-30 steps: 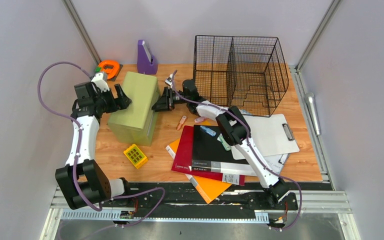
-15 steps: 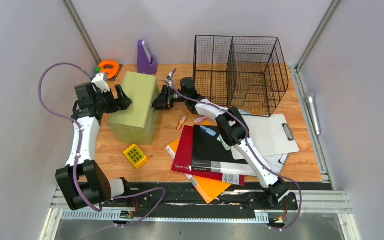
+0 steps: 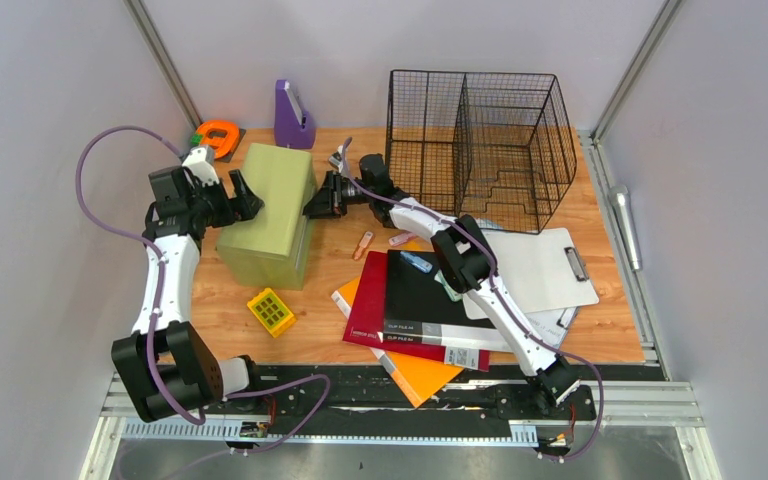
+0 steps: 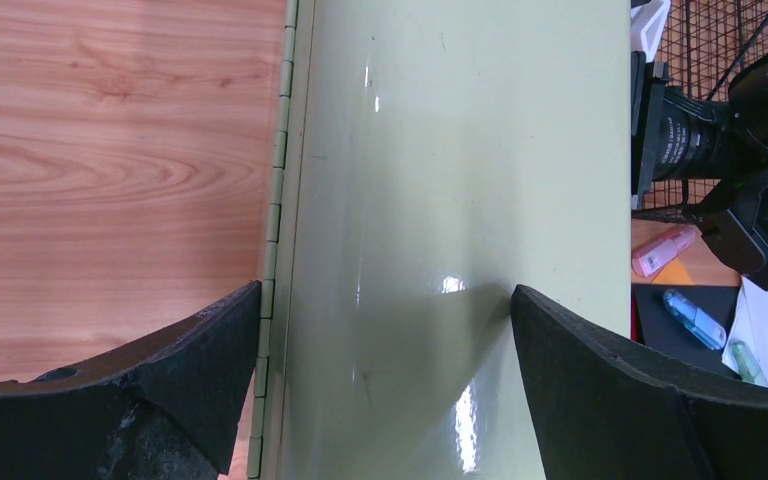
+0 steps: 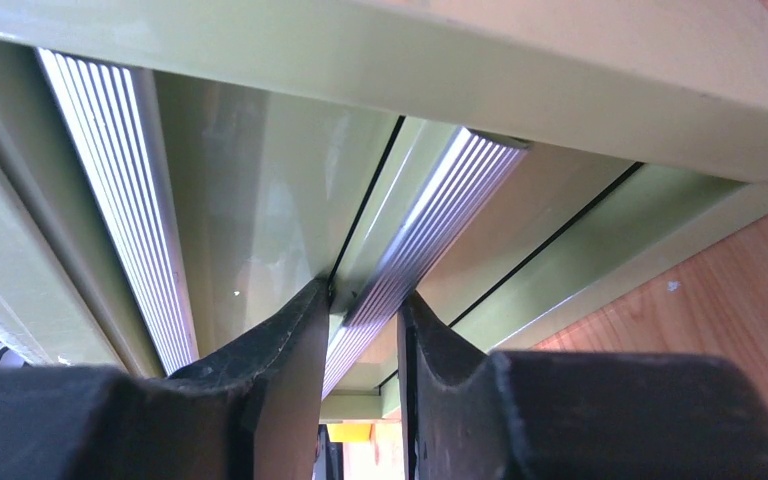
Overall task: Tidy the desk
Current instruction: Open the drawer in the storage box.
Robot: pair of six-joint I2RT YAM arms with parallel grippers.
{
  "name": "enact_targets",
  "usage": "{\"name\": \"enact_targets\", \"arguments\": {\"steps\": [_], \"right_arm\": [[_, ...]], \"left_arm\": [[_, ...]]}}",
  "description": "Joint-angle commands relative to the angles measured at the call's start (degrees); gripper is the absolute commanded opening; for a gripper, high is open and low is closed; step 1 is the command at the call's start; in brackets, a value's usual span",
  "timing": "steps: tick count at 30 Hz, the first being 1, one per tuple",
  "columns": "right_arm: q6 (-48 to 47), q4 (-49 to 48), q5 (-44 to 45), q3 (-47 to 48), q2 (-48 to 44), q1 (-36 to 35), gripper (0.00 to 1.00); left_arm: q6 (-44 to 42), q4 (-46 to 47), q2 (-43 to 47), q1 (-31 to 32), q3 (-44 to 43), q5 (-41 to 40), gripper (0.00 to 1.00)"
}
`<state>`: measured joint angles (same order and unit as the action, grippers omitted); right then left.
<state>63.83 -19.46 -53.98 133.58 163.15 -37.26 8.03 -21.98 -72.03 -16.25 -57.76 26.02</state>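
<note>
- The desk, a light-brown wood-grain top, is enclosed by grey walls and extends ahead of both arm bases.
- An olive-green box is located at left-centre, with a yellow gridded block just nearer.
- A black wire basket is set far right, a clipboard before it, and overlapped folders near the front edge.
- The left gripper is spread wide over the box's glossy, hinged lid; contact cannot be confirmed.
- The right gripper is nearly closed, with a ribbed silver strip on the box pinched between its black fingers.
</note>
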Motion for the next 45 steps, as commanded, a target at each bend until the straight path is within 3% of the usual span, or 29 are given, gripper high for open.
{"name": "enact_targets", "arguments": {"steps": [1, 3, 23, 32, 36, 40, 45], "right_arm": [[1.55, -3.78, -2.60, -2.50, 9.86, -1.59, 0.04], [1.87, -4.44, -2.99, -3.06, 9.71, -1.55, 0.00], [-2.43, -0.82, -6.24, -7.81, 6.39, 0.38, 0.00], [-6.41, 5.11, -4.97, -5.39, 6.13, 0.00, 0.00], [-6.97, 5.75, -4.77, -5.43, 5.96, -0.01, 0.00], [-7.38, 6.28, -4.68, -5.36, 5.82, -0.01, 0.00], [-7.55, 6.28, -4.56, -5.39, 5.77, 0.03, 0.00]], "left_arm": [[-2.45, -8.52, 0.34, -0.06, 2.56, -1.75, 0.97], [-2.41, -8.60, 0.48, -0.02, 2.48, -1.98, 0.97], [-2.57, -10.89, -2.06, -0.98, -2.24, -9.73, 0.88], [-5.73, -13.18, -1.25, -0.54, -7.50, -9.16, 1.00], [-9.39, -14.64, -0.85, 4.18, -11.89, -14.81, 1.00], [-13.59, -14.96, -0.35, 14.43, -15.67, -24.91, 1.00], [-15.69, -16.56, -3.50, 25.59, -20.72, -31.21, 1.00]]}}
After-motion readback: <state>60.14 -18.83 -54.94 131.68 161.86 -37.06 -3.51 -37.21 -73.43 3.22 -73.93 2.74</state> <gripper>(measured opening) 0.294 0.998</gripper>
